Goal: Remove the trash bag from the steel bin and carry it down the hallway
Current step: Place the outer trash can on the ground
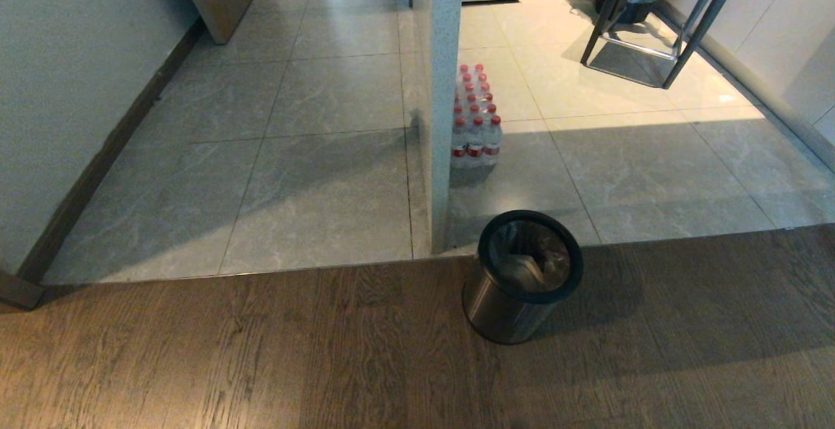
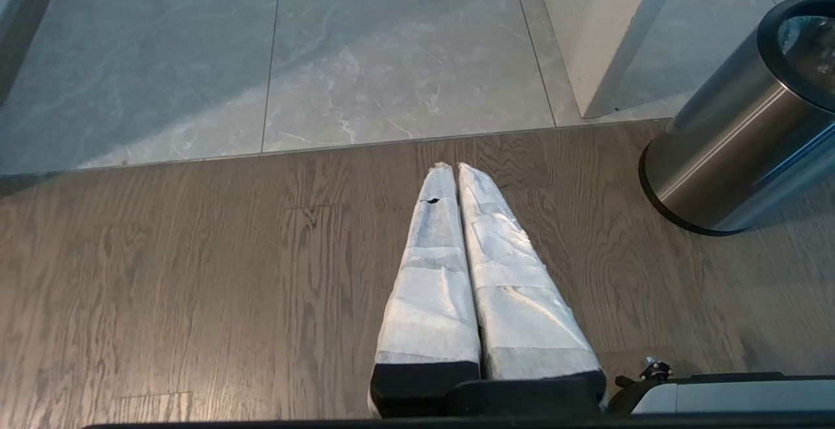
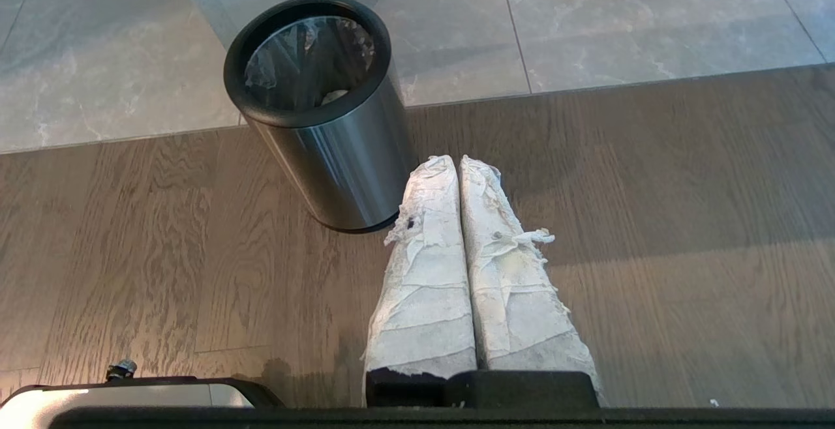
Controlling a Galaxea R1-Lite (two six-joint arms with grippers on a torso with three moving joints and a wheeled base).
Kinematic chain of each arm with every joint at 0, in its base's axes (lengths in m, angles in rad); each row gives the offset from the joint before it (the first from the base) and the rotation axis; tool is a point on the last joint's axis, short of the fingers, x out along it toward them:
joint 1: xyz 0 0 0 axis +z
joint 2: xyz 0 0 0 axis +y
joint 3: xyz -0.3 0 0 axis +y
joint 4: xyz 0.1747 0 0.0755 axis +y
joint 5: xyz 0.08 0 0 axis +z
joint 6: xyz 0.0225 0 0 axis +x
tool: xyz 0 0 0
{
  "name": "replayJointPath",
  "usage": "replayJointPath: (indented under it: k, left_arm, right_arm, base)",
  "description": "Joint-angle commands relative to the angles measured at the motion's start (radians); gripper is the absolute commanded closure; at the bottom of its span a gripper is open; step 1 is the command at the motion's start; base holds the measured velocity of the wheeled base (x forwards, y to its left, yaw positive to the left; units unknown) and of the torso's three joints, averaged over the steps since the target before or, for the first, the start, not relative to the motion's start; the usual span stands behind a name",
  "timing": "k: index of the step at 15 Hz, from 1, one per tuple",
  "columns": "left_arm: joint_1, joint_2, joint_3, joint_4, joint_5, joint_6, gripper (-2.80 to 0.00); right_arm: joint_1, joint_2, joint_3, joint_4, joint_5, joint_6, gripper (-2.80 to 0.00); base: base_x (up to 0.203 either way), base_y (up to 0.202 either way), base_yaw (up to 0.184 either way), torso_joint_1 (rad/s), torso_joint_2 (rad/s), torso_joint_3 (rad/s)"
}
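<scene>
The steel bin [image 1: 505, 308] stands upright on the wood-plank floor just this side of the tile edge, its black ring on top. Inside it sits the clear trash bag [image 1: 530, 261] with pale and brownish scraps showing through. The right wrist view shows the steel bin [image 3: 333, 148] and the trash bag [image 3: 306, 57] close ahead. My right gripper [image 3: 458, 160], wrapped in white tape, is shut and empty, hanging over the wood beside the bin's base. My left gripper [image 2: 455, 167] is shut and empty too, with the steel bin [image 2: 737, 148] off to its side. Neither arm shows in the head view.
The hallway [image 1: 287, 135] of grey tiles runs ahead on the left, between a white wall with dark baseboard [image 1: 98, 162] and a speckled partition [image 1: 438, 96]. A pack of red-capped bottles [image 1: 475, 122] stands behind the partition. A metal stool frame [image 1: 652, 31] stands at the far right.
</scene>
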Motion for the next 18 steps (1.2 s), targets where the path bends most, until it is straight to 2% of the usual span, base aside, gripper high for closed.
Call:
replayJointPath:
  k: [1,4,6,7,11,14,16,18]
  left_arm:
    - [0.0,0.0,0.0,0.0,0.0,-0.001,0.0]
    - [0.0,0.0,0.0,0.0,0.0,0.0,0.0]
    - [0.0,-0.001,0.0,0.0,0.0,0.0,0.0]
    - [0.0,0.0,0.0,0.0,0.0,0.0,0.0]
    - [0.0,0.0,0.0,0.0,0.0,0.0,0.0]
    - [0.0,0.0,0.0,0.0,0.0,0.0,0.0]
    - [0.0,0.0,0.0,0.0,0.0,0.0,0.0]
    - [0.0,0.0,0.0,0.0,0.0,0.0,0.0]
  right_arm:
    - [0.001,0.0,0.0,-0.002,0.003,-0.005,0.0]
    - [0.001,0.005,-0.038,0.01,0.007,-0.005,0.0]
    - [0.0,0.094,-0.212,0.043,0.033,-0.005,0.0]
    - [0.0,0.186,-0.332,0.079,0.043,-0.002,0.0]
    - [0.013,0.752,-0.833,0.33,0.104,0.018,0.0]
    - [0.094,1.133,-0.987,0.447,0.171,0.024,0.0]
    - [0.15,1.337,-1.037,0.412,0.208,0.03,0.0]
    - [0.185,1.496,-1.072,0.361,0.292,0.038,-2.8]
  base:
    - [0.0,0.0,0.0,0.0,0.0,0.0]
    - [0.0,0.0,0.0,0.0,0.0,0.0]
    - [0.0,0.0,0.0,0.0,0.0,0.0]
    - [0.0,0.0,0.0,0.0,0.0,0.0]
    - [0.0,0.0,0.0,0.0,0.0,0.0]
    - [0.0,0.0,0.0,0.0,0.0,0.0]
    - [0.0,0.0,0.0,0.0,0.0,0.0]
    - [0.0,0.0,0.0,0.0,0.0,0.0]
